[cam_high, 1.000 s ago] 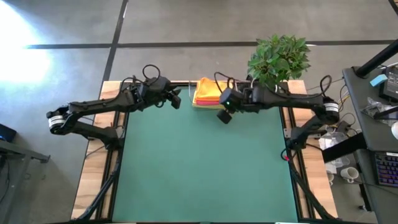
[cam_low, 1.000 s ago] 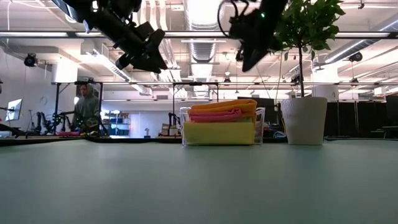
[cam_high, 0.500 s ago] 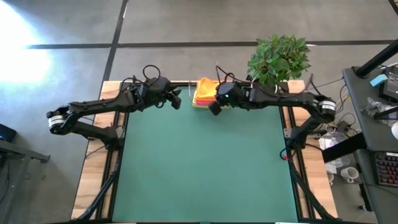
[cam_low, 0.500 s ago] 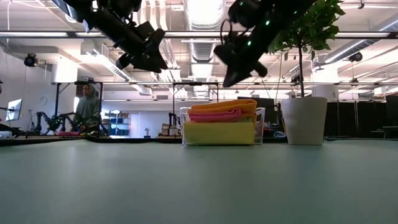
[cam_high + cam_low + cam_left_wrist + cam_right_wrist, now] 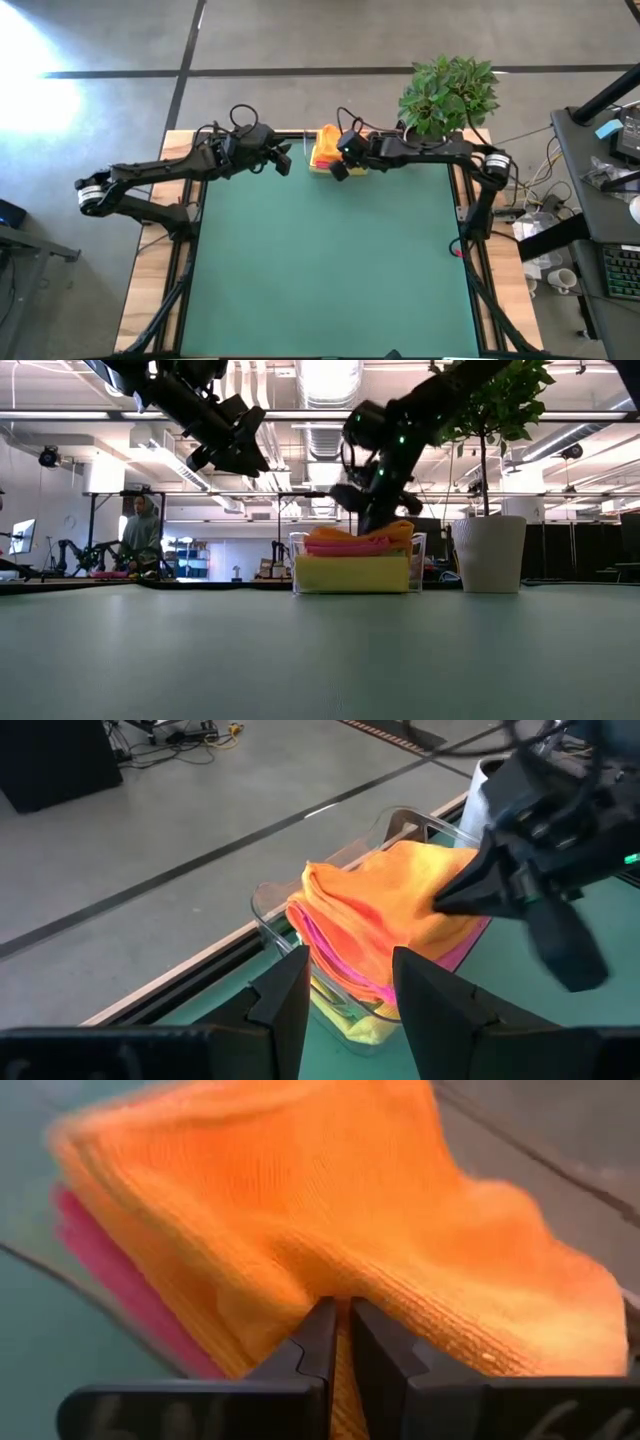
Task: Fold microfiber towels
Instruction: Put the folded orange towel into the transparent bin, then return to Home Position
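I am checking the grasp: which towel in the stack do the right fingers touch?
The orange towel on top; the right fingers only press on it, shut. The pink and yellow towels lie below it.

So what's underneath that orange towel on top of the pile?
Under the orange towel a pink one shows, then a yellow one, all in a clear bin. Anything else in the pile is covered.

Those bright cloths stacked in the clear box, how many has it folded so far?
None visibly: the green table mat holds no towel. In hand: nothing; the right tool, shut, only touches the top orange microfiber towel of the pile in the clear plastic box. The left tool waits open beside it. All the spreading and folding is left.
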Controlling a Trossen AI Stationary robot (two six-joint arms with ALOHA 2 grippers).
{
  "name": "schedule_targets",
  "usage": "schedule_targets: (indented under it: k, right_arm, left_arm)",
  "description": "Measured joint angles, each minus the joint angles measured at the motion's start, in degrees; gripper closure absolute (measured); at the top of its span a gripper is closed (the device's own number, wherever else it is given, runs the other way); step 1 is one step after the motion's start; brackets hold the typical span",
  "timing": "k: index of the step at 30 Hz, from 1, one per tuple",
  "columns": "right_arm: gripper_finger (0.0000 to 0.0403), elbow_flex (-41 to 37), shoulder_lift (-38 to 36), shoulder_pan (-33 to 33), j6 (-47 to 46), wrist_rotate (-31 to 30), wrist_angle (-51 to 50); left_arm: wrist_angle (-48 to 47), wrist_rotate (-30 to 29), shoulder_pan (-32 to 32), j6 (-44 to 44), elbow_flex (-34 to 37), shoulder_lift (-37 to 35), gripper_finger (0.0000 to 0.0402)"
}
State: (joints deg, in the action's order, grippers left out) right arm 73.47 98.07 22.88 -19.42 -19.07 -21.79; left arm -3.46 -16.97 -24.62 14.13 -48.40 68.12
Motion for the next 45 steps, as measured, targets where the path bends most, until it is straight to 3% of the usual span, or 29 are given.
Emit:
schedule_targets:
  k: [8, 17, 25, 30, 34, 40, 45]
  right_arm:
    - [0.0377, 0.3, -0.1, 0.0, -0.1, 1.1, -1.5]
    - [0.0377, 0.3, -11.1, -1.1, 4.1, 1.1, -2.1]
    - [0.0377, -0.2, -21.3, -7.0, 10.5, 1.2, -2.3]
    - [0.0374, -1.7, -23.7, -11.4, 13.0, 1.3, -2.2]
    - [0.0374, -2.7, -23.8, -14.8, 13.1, 1.3, -2.4]
    - [0.0374, -3.0, -23.0, -17.5, 10.0, 1.1, -2.2]
    - [0.0374, -2.5, -23.1, -17.6, 4.5, 1.1, -2.1]
  left_arm:
    - [0.0, 0.0, 0.0, 0.0, 0.0, 0.0, 0.0272]
    - [-0.1, 3.7, 1.0, 0.5, -0.1, -2.7, 0.0272]
    - [0.1, 4.4, 8.5, -2.7, 1.7, -8.9, 0.0272]
    - [0.0, -0.9, 14.2, -2.6, 6.8, -13.2, 0.0275]
    - [0.7, -3.2, 16.7, 0.4, 11.9, -17.1, 0.0306]
    - [2.1, -3.2, 17.8, 2.0, 19.1, -24.1, 0.0391]
    - [2.1, -2.9, 17.8, 1.8, 24.7, -32.3, 0.0394]
